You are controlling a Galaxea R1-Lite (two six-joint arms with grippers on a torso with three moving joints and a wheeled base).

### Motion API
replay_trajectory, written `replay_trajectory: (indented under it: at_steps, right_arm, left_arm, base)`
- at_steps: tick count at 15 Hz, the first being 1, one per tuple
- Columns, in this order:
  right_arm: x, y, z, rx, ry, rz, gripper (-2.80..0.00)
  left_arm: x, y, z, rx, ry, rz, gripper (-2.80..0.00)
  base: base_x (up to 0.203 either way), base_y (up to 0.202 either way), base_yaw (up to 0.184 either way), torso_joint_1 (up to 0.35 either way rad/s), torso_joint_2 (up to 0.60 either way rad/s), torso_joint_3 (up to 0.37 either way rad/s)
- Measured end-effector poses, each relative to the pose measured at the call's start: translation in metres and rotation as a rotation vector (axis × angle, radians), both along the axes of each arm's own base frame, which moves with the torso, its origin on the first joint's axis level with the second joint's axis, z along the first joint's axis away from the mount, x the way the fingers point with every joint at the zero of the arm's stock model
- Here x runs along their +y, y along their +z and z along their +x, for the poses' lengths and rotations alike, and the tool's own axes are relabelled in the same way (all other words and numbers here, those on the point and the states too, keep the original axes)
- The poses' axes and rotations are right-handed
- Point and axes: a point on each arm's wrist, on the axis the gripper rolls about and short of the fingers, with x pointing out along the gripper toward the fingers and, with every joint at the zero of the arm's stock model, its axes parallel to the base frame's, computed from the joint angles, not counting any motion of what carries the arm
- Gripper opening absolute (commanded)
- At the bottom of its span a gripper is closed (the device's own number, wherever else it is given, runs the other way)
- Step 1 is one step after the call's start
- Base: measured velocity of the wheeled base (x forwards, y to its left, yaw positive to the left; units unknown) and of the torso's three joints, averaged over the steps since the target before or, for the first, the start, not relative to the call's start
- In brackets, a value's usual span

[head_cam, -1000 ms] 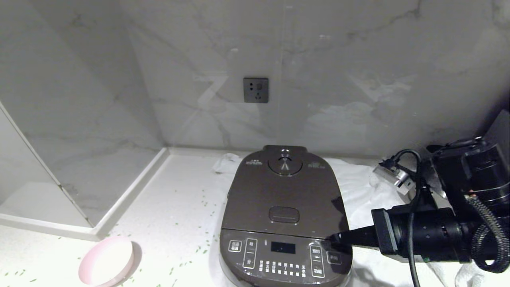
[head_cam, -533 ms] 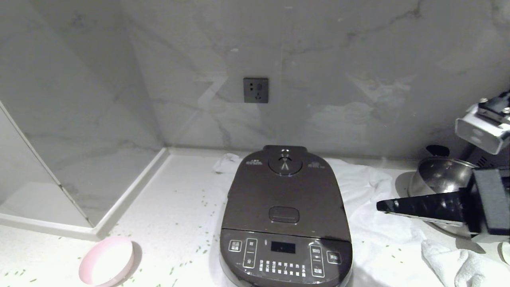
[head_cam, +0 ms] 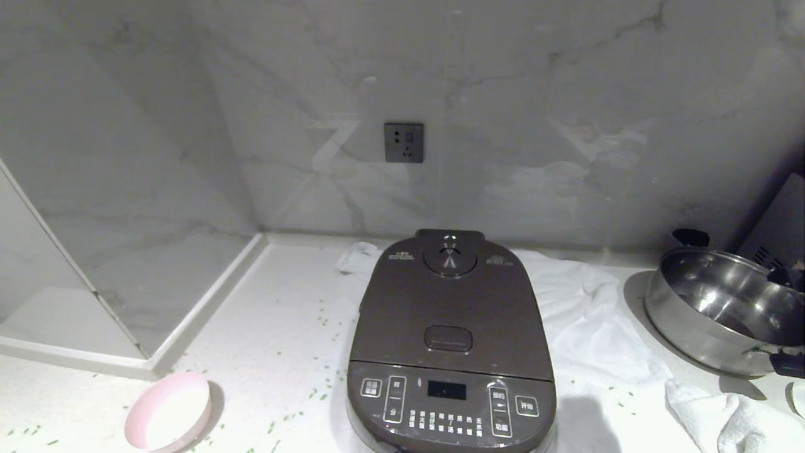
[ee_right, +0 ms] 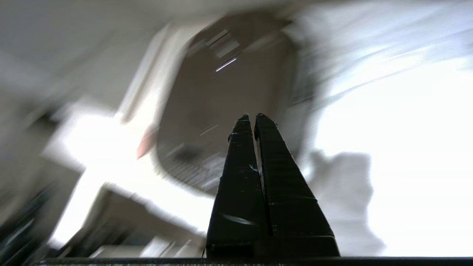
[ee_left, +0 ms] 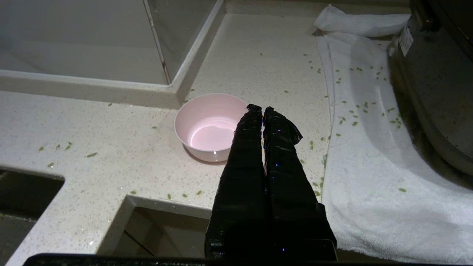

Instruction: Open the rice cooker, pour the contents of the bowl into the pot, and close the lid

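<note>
Left gripper (ee_left: 261, 109) clenched on nothing, fingers pressed together, hanging over the front edge of the table (ee_left: 111, 122). Its tips sit just beside the rim of the bowl (ee_left: 208, 127), no contact that I can make out.

Bowl is upright on the table, pale pink, inside looks empty. Green grains (ee_left: 354, 118) are scattered loose over the table and over the white towel (ee_left: 369, 177) next to it, none seen in the bowl.

Right gripper (ee_right: 251, 117) also clenched, nothing between the fingers. Its wrist view is smeared; the rice cooker (head_cam: 450, 343) shows as a dark shape beyond the fingertips, gripper apart from it. Neither arm shows in the head view.

Rice cooker stands mid-table on the towel, control panel facing the robot. Lid (head_cam: 448, 308) is down flat, vent cap at the back, rectangular button near the front. Pot is hidden under the lid.

Bowl lies well to the cooker's left, near the table's front edge. Steel pan (head_cam: 723, 308) with black handles is at the far right, nothing visible in it. Wall socket (head_cam: 404, 142) above the cooker.
</note>
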Motion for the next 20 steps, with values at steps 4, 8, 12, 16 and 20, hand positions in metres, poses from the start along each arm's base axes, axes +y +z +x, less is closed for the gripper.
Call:
replay_trajectory:
  at_steps: [4, 8, 12, 16, 20]
  right_arm:
    - [-0.025, -0.003, -0.024, -0.11, -0.243, -0.167, -2.8]
    - [-0.039, -0.008, -0.052, -0.179, -0.401, -0.242, -2.8]
    - [-0.045, -0.029, -0.083, -0.229, -0.501, -0.333, -2.8]
    - [-0.043, -0.051, -0.116, -0.303, -0.615, -0.451, -2.8]
    - [-0.041, -0.053, -0.131, -0.38, -0.677, -0.452, -2.8]
  left_arm:
    - [0.0, 0.0, 0.0, 0.001, 0.006, 0.001, -2.8]
    - [0.0, 0.0, 0.0, 0.0, 0.007, -0.003, -2.8]
    - [0.0, 0.0, 0.0, 0.001, 0.011, -0.024, -2.8]
    - [0.0, 0.0, 0.0, 0.0, 0.015, -0.035, -2.8]
    - [0.0, 0.0, 0.0, 0.0, 0.015, -0.035, -2.8]
  base:
    - [0.0, 0.0, 0.0, 0.0, 0.0, 0.0]
    - [0.0, 0.0, 0.0, 0.0, 0.0, 0.0]
    - [0.0, 0.0, 0.0, 0.0, 0.0, 0.0]
    - [0.0, 0.0, 0.0, 0.0, 0.0, 0.0]
    - [0.0, 0.0, 0.0, 0.0, 0.0, 0.0]
